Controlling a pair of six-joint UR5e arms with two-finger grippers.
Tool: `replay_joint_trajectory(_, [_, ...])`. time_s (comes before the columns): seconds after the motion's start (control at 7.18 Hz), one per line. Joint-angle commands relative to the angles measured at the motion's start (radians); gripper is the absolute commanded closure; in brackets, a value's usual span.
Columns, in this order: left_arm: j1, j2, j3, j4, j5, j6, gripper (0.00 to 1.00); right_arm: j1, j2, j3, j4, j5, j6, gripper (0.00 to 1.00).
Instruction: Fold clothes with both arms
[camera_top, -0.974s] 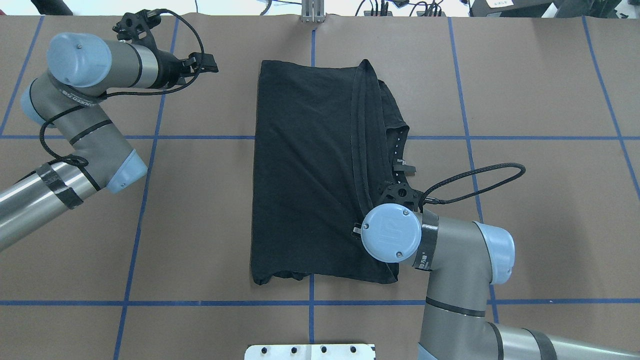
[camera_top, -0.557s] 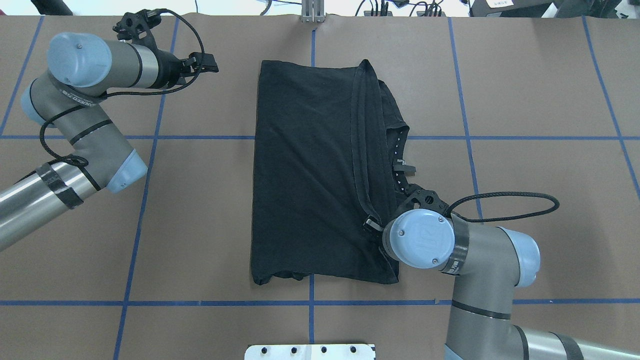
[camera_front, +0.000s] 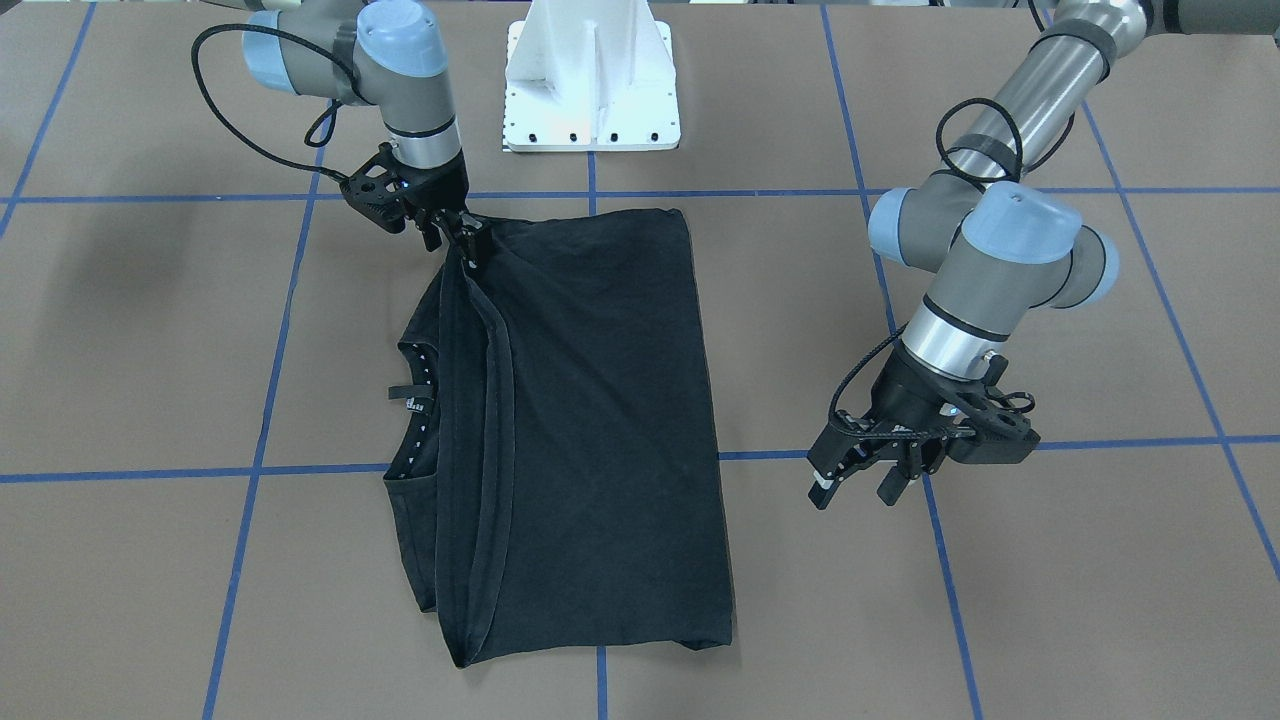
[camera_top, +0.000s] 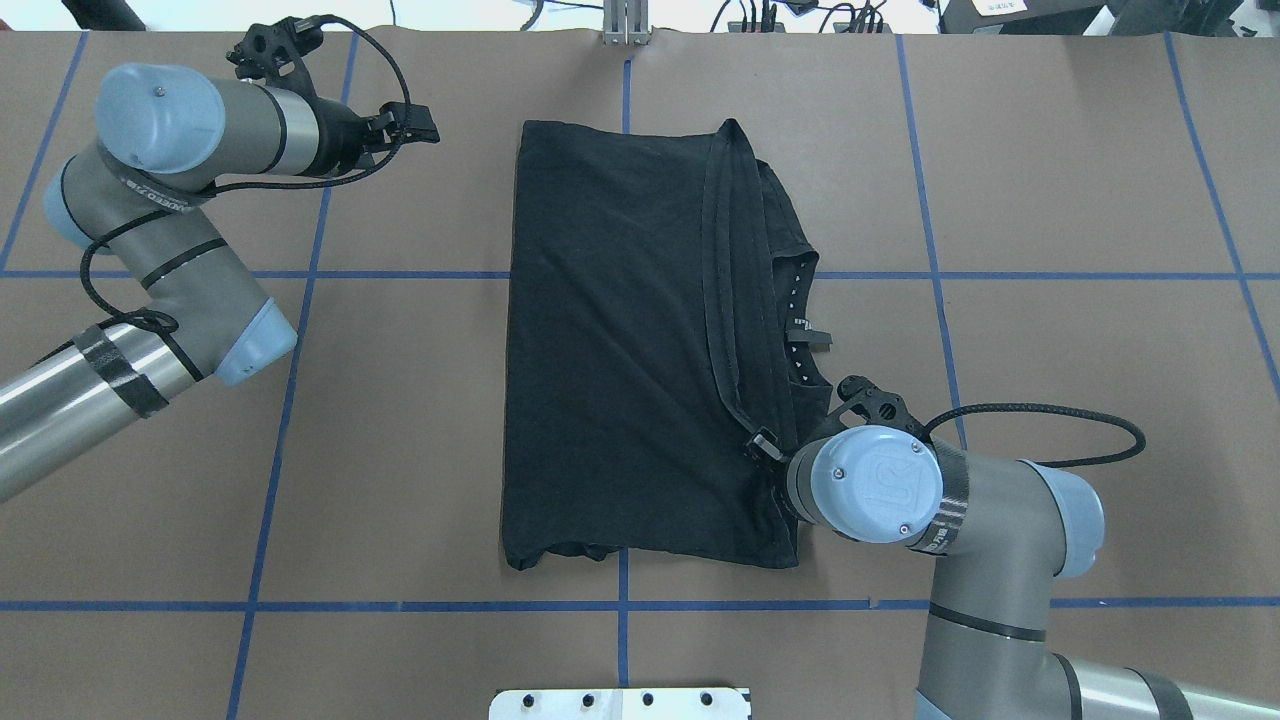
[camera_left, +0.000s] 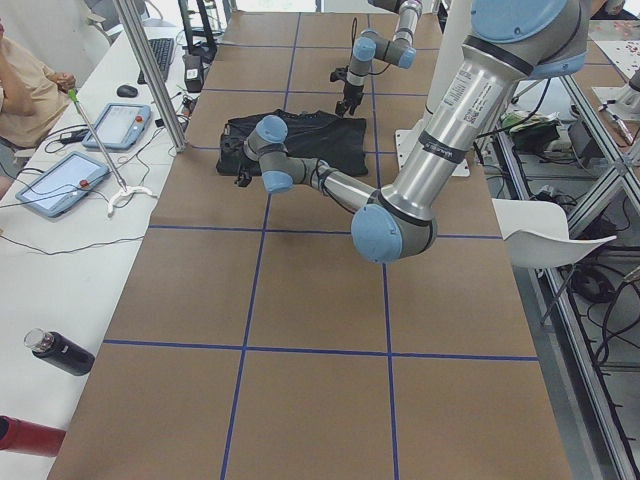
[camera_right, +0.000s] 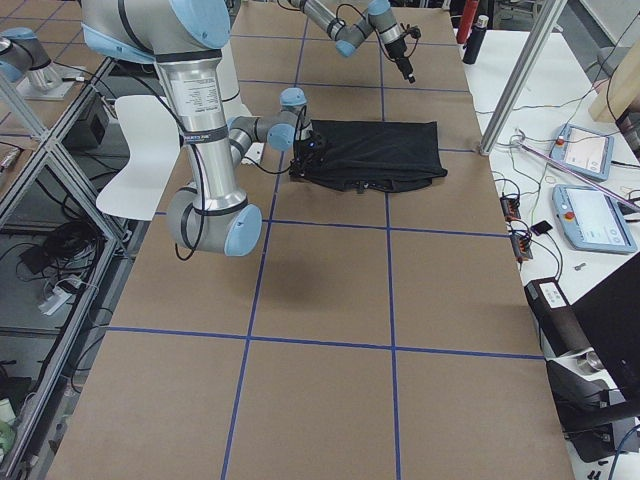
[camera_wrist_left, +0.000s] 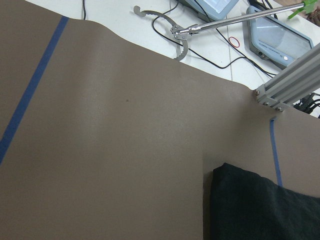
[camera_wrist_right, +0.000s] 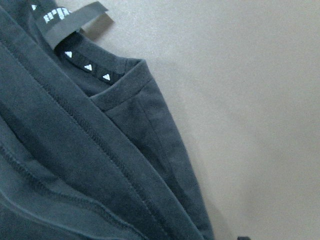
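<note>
T-shirt (camera_top: 610, 340) folded on table (camera_top: 400, 450) | right pincer (camera_front: 468, 245) open at its edge | left pincer (camera_front: 855, 488) open, well apart

Here's the black T-shirt (camera_top: 610, 340): soft matt knit cloth, lightly creased, hems double-stitched. Close up, the collar shows a ribbed band and a smooth woven label (camera_wrist_right: 75, 22) with a slight sheen. Under it the table (camera_top: 1050, 200) cover looks like brown paper, matt and smooth, crossed by blue tape lines (camera_top: 400, 274). Left arm (camera_top: 185, 285) and right arm (camera_top: 985, 590): satin grey metal tubes, smooth light blue plastic joint caps. Left gripper (camera_front: 853, 493) and right gripper (camera_front: 470, 250), matt black plastic. The right arm's cable (camera_top: 1050, 407) wears a braided black sleeve. The pedestal base (camera_front: 590, 70) is smooth, white, faintly glossy.
</note>
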Motion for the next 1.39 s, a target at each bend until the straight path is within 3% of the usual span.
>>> replay_joint_trajectory(0.0, [0.001, -0.002, -0.001, 0.001, 0.0, -0.003, 0.0, -0.001, -0.007, -0.007, 0.001, 0.0, 0.018, 0.23])
replay_joint_trajectory(0.84, [0.002, -0.002, -0.001, 0.001, 0.0, -0.005, 0.0, -0.01, -0.004, -0.013, 0.01, 0.001, 0.038, 0.27])
replay_joint_trajectory(0.97, [0.002, -0.002, -0.002, 0.001, 0.0, -0.005, 0.0, -0.012, -0.001, -0.013, 0.01, 0.001, 0.038, 0.43])
replay_joint_trajectory(1.11, [0.002, -0.001, -0.002, 0.001, -0.001, -0.005, 0.0, -0.01, 0.003, -0.01, 0.01, 0.001, 0.038, 0.82])
replay_joint_trajectory(1.25, [0.002, -0.002, -0.002, 0.001, -0.002, -0.005, 0.0, -0.012, 0.0, -0.013, 0.01, 0.001, 0.038, 1.0])
